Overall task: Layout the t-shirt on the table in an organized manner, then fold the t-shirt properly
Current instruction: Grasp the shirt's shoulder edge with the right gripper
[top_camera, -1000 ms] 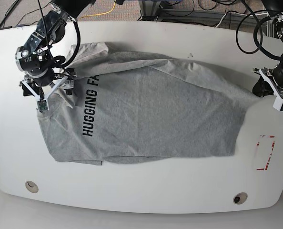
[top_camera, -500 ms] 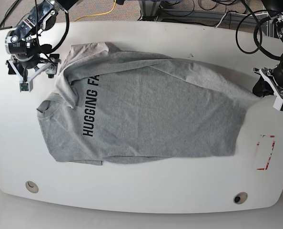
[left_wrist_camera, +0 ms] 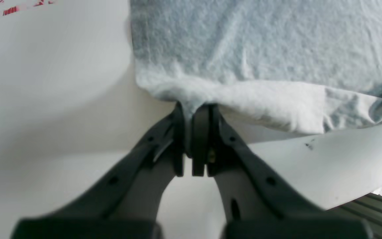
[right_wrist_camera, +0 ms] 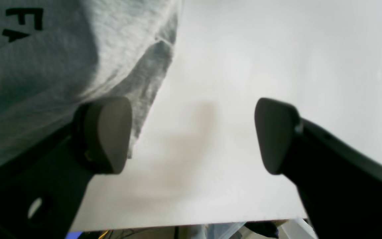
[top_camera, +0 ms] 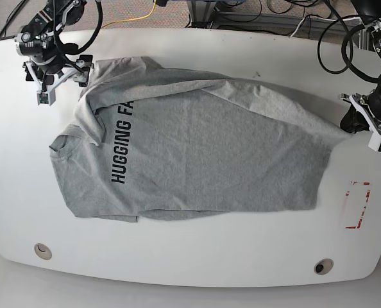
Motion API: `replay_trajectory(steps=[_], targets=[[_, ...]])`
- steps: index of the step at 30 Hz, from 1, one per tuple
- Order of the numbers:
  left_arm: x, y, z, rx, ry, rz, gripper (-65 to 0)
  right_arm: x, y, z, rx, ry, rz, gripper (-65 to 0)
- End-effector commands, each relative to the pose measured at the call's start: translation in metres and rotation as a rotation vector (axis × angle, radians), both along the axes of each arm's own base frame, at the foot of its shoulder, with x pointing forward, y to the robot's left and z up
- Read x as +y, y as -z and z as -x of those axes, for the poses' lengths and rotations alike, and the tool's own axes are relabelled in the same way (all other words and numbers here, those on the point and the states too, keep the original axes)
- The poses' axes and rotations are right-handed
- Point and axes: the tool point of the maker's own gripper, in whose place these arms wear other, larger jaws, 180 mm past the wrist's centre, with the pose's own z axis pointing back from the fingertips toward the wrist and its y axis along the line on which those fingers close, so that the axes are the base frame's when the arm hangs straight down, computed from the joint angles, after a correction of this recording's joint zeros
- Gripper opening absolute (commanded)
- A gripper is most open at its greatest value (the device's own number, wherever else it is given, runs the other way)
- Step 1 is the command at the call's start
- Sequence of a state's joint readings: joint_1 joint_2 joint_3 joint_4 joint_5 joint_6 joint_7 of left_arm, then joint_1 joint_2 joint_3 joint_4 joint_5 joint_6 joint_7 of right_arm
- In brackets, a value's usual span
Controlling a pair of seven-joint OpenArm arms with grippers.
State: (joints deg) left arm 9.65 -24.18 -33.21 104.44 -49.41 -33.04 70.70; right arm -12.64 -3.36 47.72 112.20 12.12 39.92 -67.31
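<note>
Grey t-shirt point(top_camera: 203, 154) hem pinched by left gripper point(left_wrist_camera: 191, 114), grip perhaps partial.

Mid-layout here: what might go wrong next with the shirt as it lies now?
The left gripper pinches only a thin bit of the t-shirt hem; a pull may slip it free. The right gripper hangs open beside the folded-over shoulder, so it could close on doubled cloth or on none.

A robotics lab or test bench: a large glossy white tabletop point(top_camera: 197, 263) with round grommet holes point(top_camera: 323, 266) and a red tape rectangle point(top_camera: 357, 204) near its right edge, black and yellow cables point(top_camera: 139, 16) beyond its far edge.
</note>
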Motion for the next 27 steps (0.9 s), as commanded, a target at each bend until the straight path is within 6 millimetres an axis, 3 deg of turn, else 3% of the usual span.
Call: replay_trajectory(steps=[1,8,15,22,27], targets=[[0.002,-0.013,-0.006,-0.046,0.008,-0.007,-64.4,0.015,-0.006,-0.015,-0.043,-0.058,-0.007,-10.5],[0.0,-0.013,-0.006,-0.043,0.013,-0.007,-64.4,0.041,-0.004,-0.027,-0.051,-0.138,-0.039,-10.5],[0.0,-0.013,-0.007,-0.043,0.016,-0.008,-64.4,0.053,0.0,-0.033,-0.05,-0.169,-0.065,-10.5],[0.0,-0.013,-0.007,-0.043,0.016,-0.008,-64.4,0.053,0.015,-0.041,-0.041,-0.159,-0.105,-10.5],[0.0,-0.013,-0.007,-0.043,0.016,-0.008,-64.4,0.051,0.003,-0.043,-0.069,-0.165,-0.075,-10.5]])
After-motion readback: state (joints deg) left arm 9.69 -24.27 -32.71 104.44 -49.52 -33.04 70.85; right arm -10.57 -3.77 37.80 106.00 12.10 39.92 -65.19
